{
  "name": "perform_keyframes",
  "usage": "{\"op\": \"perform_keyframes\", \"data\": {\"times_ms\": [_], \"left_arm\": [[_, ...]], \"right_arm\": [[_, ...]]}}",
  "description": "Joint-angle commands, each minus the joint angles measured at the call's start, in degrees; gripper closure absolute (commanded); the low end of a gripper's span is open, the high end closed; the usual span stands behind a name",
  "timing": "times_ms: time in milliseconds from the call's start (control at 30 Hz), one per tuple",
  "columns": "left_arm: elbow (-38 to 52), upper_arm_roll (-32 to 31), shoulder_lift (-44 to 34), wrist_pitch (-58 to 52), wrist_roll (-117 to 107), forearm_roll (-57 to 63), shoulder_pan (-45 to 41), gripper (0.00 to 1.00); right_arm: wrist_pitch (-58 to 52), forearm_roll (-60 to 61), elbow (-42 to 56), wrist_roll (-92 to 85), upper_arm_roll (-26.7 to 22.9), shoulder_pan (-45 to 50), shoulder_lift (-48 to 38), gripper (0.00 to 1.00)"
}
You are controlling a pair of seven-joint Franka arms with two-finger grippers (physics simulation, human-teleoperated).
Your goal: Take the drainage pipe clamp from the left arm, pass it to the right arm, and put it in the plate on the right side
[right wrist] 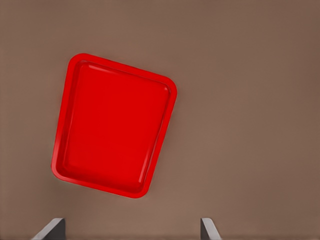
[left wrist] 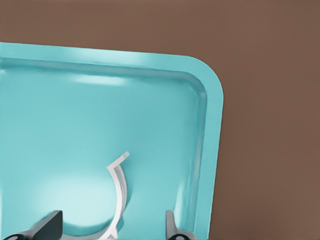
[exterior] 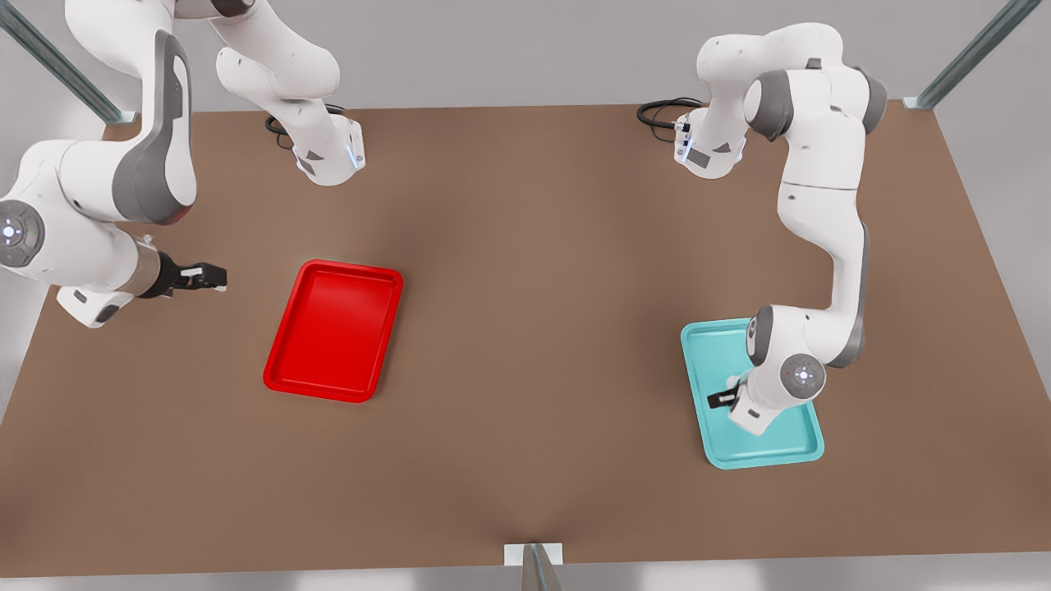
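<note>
The drainage pipe clamp, a thin white half-ring, lies on the floor of a teal tray. My left gripper hangs low over it, open, one finger on each side of the clamp and neither touching it. In the front view this gripper is over the teal tray at the right. The plate is a red tray left of centre, with nothing in it. My right gripper waits open to the left of the plate, above the table.
The brown table carries the two trays far apart, with bare surface between them. Both arm bases stand at the far edge. A metal post sits at the near edge.
</note>
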Motion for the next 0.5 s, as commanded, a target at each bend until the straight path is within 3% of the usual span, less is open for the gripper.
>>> {"op": "perform_keyframes", "data": {"times_ms": [0,267,300,333,367,467], "left_arm": [[0.0,0.0,0.6,4.4,-7.2,-0.2,0.4,0.0],[-0.7,0.0,2.2,6.6,-6.5,-2.2,1.3,0.0],[-1.1,-0.1,2.2,6.6,-6.1,-2.4,1.3,0.06],[-1.1,-0.1,2.2,6.6,-6.1,-2.5,1.3,0.31],[-1.1,-0.1,2.4,6.6,-6.0,-2.5,1.3,0.36],[-1.2,-0.1,2.4,6.6,-5.9,-2.2,1.3,0.36]], "right_arm": [[0.5,0.0,-0.3,-0.3,0.0,0.0,-0.1,0.0],[0.6,0.0,-0.7,-0.3,0.0,0.1,-0.1,0.0],[0.6,0.0,-0.7,-0.3,0.0,0.1,-0.1,0.0],[0.6,0.0,-0.8,-0.2,0.0,0.0,-0.1,0.0],[0.7,0.0,-0.8,-0.2,0.0,0.1,-0.1,0.0],[0.7,0.0,-0.8,-0.3,0.0,0.1,0.0,0.0]]}}
